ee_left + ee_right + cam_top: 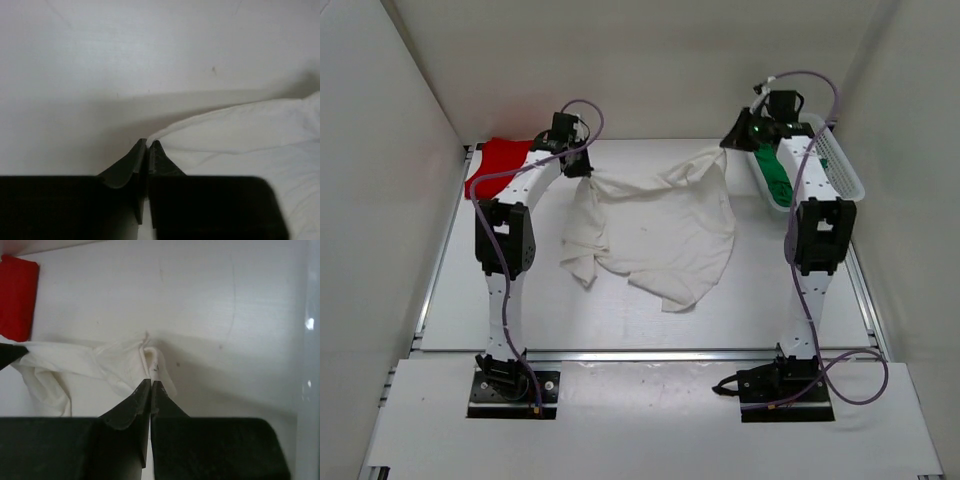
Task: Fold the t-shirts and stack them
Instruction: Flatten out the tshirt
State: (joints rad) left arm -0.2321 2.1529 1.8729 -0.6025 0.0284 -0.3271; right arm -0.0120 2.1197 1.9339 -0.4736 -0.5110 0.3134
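The white t-shirt [655, 225] lies crumpled and half spread across the middle of the table, its two far corners lifted. My left gripper [582, 170] is shut on its far-left corner; in the left wrist view the cloth [240, 135] runs off to the right of the closed tips [148, 143]. At the far-right corner my right gripper [728, 146] is shut on a bunched fold [150, 357] just beyond its tips [151, 383]. The red t-shirt [502, 158] sits folded at the far left [17, 295]. The green t-shirt [777, 180] lies in the basket, partly hidden by the right arm.
A white mesh basket [840, 165] stands at the far right, and its wall [312, 340] shows at the right wrist view's edge. White enclosure walls [380, 150] close in the table on the left, back and right. Bare tabletop [650, 325] lies in front of the shirt.
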